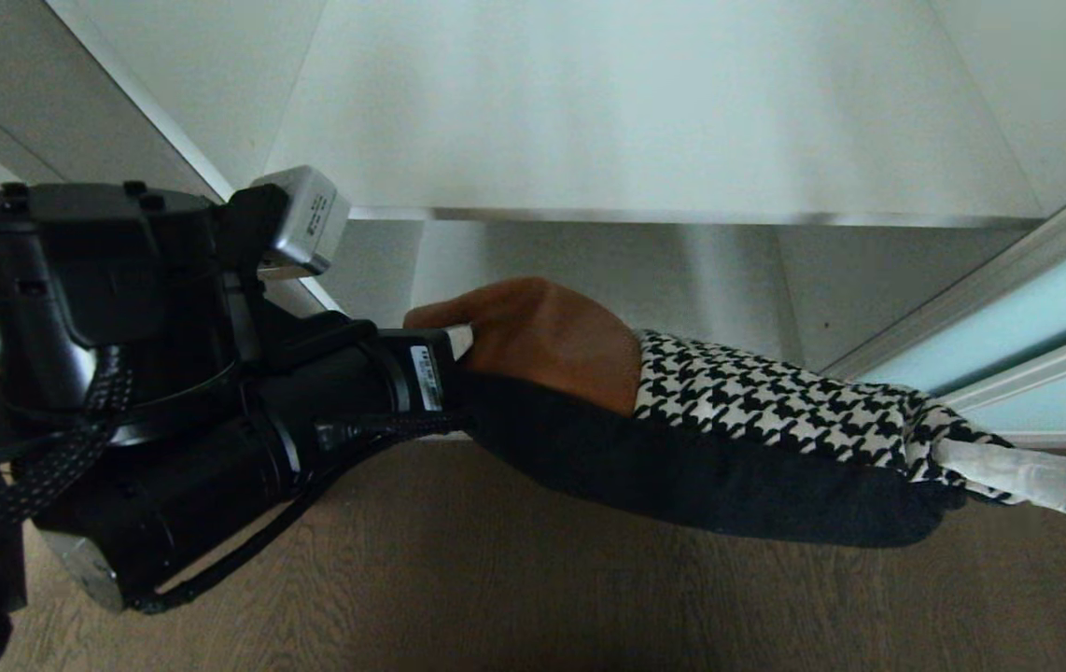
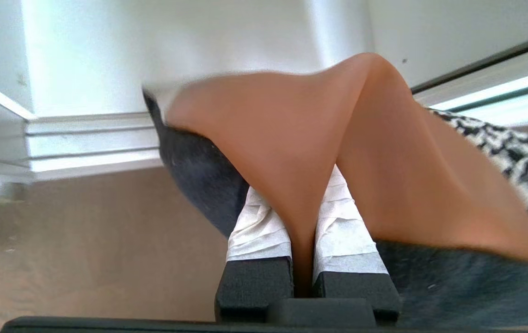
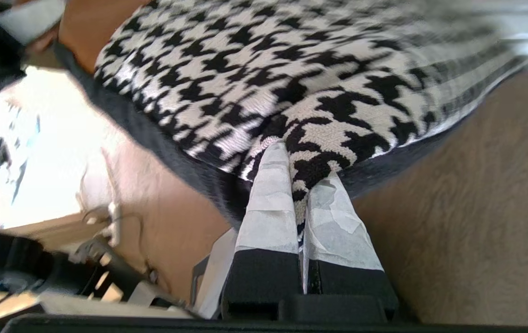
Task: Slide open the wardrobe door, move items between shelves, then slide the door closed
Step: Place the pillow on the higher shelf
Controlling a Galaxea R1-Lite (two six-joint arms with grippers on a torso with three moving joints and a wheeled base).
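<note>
Both grippers are clamped on the patchwork pillow (image 1: 710,420), one at each end, and the pillow hangs stretched between them above the wooden floor (image 1: 496,579).

Left gripper (image 2: 302,240): white-taped fingers (image 2: 259,226) nearly closed, pinching a fold of the tan-brown panel between them. The charcoal fabric falls to either side of that gripper's fingers. In the head view the left gripper (image 1: 458,350) meets the pillow's tan end, with its black arm trailing back toward the robot.

Right gripper (image 3: 303,194): fingers nearly together on a bunched corner of the houndstooth panel, charcoal backing just beneath. In the head view only its taped tip (image 1: 1009,471) shows, at the pillow's far right end.

Beyond the pillow from both grippers stands the open white wardrobe; a white shelf (image 1: 645,121) lies above and behind the pillow, its front edge a pale strip. The sliding wardrobe door (image 1: 1028,317), frosted aqua glass in a silver frame, stands just past the right gripper's end.
</note>
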